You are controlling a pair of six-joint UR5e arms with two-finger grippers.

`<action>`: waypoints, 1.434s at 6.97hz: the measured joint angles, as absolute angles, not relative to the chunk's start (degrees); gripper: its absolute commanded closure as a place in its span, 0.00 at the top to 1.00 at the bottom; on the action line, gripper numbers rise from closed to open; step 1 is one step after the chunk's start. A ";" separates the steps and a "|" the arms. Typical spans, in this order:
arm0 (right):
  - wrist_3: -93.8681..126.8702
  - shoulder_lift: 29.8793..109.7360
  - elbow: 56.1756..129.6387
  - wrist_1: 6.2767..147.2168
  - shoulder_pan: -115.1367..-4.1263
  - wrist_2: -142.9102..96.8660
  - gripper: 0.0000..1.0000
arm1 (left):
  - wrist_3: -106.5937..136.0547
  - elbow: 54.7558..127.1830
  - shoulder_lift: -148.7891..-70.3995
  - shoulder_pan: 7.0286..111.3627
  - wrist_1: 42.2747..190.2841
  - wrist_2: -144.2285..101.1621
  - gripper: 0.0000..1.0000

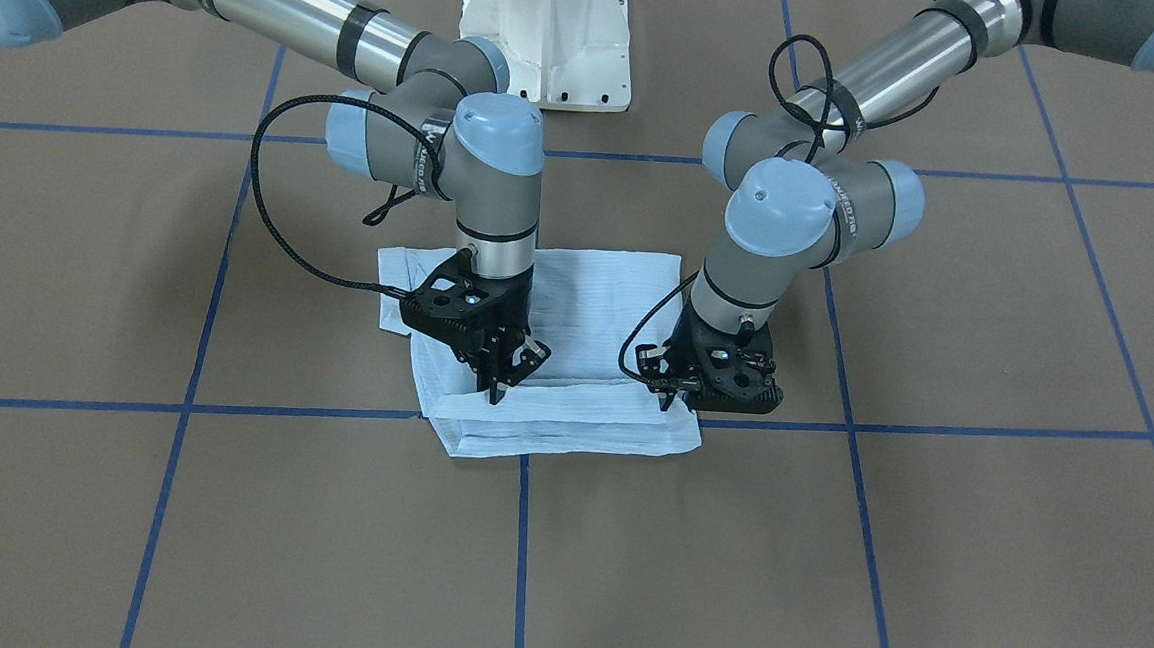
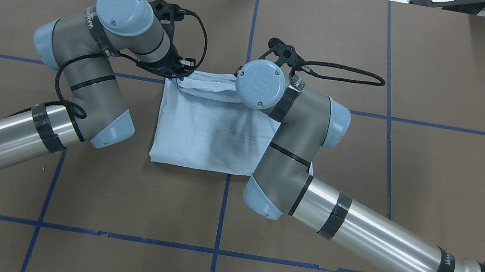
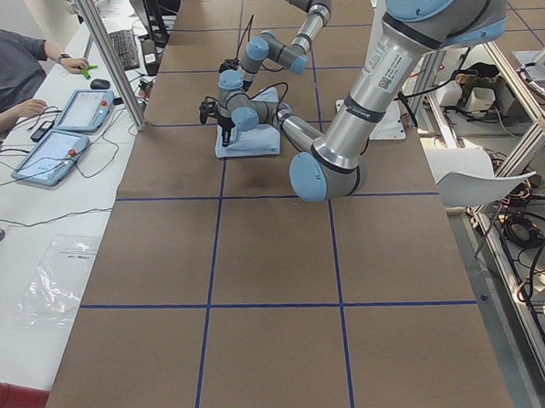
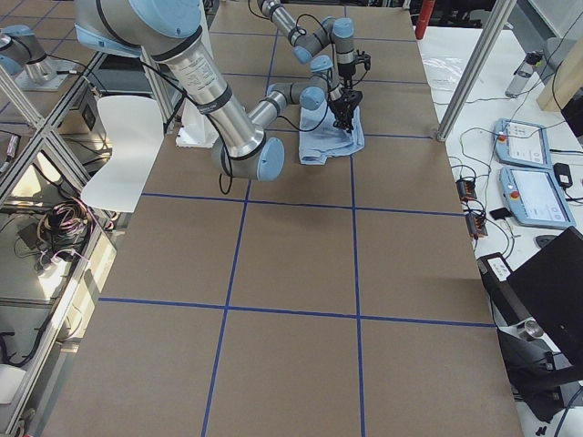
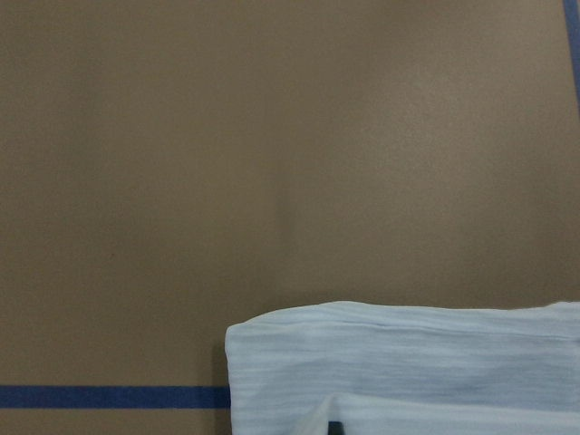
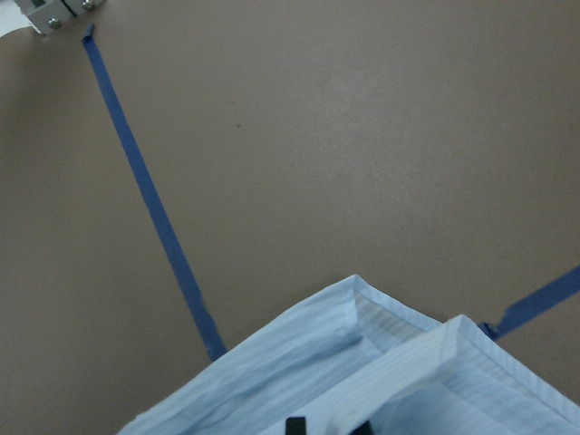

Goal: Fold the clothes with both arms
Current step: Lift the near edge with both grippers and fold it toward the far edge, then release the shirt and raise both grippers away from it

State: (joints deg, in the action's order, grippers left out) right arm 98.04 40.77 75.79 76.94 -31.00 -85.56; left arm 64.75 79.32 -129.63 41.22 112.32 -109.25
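1. Shirt (image 1: 598, 300): light-blue, folded into a compact rectangle at centre of the front view. It lies flat on the brown surface (image 1: 924, 546), over a crossing of the blue tape lines (image 1: 520, 561). A narrow turned-over band runs along its lower edge in that view
2. Right end effector (image 1: 517, 375): left of centre in the front view, since that cam faces the robot. It points down onto the band near the lower-left corner. Fingers are nearly closed, one tip touching cloth, the other raised clear. Right wrist view shows 2 black tips at the bottom edge w/ the fold between them. As far as I can judge it isn't clamped
3. Left end effector (image 1: 668, 395): low at the band's other end, right of centre. Its tips show at the cloth in the front view, but the left wrist view gives only a dark sliver, so can't tell if it's spread or closed
4. Why so: the arms sit at the 2 ends of one edge, prob so the edge moves as a straight line & the fold lands square
5. Stage, my guess: late. A flap still sticks out at the upper left in the front view, so maybe one more fold or a smoothing pass is left
6. Risk: thin cloth in several layers, so a pinch may take only the top layer & drag the stack out of square
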 measured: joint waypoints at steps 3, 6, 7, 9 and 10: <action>90.13 39.55 75.78 79.52 -36.05 -97.41 1.00 | 62.23 82.27 -128.73 42.96 112.56 -113.70 1.00; 84.58 41.85 75.97 80.18 -35.42 -98.79 1.00 | 61.57 82.49 -127.24 41.69 112.56 -114.55 1.00; 81.86 42.19 75.95 80.45 -35.69 -99.05 1.00 | 60.63 81.79 -127.17 41.28 112.55 -114.50 1.00; 72.11 42.79 76.99 84.29 -39.73 -103.58 1.00 | 55.75 83.32 -125.94 42.54 110.94 -114.70 1.00; 63.87 45.06 79.67 87.58 -43.52 -107.51 1.00 | 52.14 87.89 -123.29 43.84 108.26 -114.90 1.00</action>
